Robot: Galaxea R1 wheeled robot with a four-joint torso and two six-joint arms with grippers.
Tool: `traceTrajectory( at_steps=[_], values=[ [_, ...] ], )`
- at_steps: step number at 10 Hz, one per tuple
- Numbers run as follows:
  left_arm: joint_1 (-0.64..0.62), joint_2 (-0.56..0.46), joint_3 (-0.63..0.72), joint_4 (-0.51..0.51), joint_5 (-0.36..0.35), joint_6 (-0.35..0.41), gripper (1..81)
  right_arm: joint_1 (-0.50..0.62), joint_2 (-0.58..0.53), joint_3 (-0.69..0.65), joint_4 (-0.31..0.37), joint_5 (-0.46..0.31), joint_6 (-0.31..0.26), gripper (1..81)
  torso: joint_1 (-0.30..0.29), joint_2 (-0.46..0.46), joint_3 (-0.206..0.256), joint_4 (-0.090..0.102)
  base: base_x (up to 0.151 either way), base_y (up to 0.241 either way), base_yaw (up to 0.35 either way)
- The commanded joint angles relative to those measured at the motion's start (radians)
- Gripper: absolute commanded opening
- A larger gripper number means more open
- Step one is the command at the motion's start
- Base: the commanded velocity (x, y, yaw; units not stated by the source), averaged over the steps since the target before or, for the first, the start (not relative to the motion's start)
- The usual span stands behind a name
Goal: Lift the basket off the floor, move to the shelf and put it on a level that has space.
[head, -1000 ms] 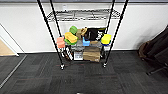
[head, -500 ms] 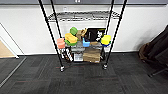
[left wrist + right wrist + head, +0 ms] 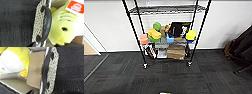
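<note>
Basket (image 3: 51,72), black handle (image 3: 45,70), yellow plush (image 3: 15,60)

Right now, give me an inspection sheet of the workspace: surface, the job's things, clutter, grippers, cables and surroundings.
Surface: dark grey carpet floor with faint stripes, reaching up to the rack.
Job's things: black wire shelf on casters, against the white wall; its upper wire level looks bare. The woven basket shows in the left wrist view with a dark handle, holding a yellow plush toy and a cardboard piece.
Clutter: colourful blocks on the middle tier; a brown cardboard box on the lowest.
Grippers: fingers cannot be made out.
Cables: nothing seen.
Surroundings: dark object at the right wall; tan wooden panel at the left.
</note>
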Motion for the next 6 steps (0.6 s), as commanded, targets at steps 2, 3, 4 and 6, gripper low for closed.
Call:
traceTrajectory(
  at_steps=[2,3,4,6],
  values=[
    [-0.131,-0.001,0.007,0.000,0.065,0.000,81.1,0.119,-0.008,0.016,0.076,-0.044,0.008,81.1,0.083,-0.128,-0.012,0.000,0.000,0.000,0.000],
    [-0.140,-0.001,0.007,0.000,0.065,-0.001,81.1,0.133,-0.005,0.017,0.090,-0.044,0.008,81.1,0.097,-0.151,-0.019,0.000,0.000,0.000,0.000],
    [-0.144,-0.003,0.007,-0.003,0.064,-0.001,81.1,0.144,-0.003,0.017,0.103,-0.044,0.008,81.1,0.116,-0.181,-0.024,0.000,0.000,0.000,0.000],
    [-0.146,-0.014,0.007,-0.006,0.056,-0.003,81.1,0.156,0.006,0.011,0.125,-0.044,0.008,81.1,0.094,-0.149,-0.025,0.000,0.000,0.000,0.000]
  ],
)
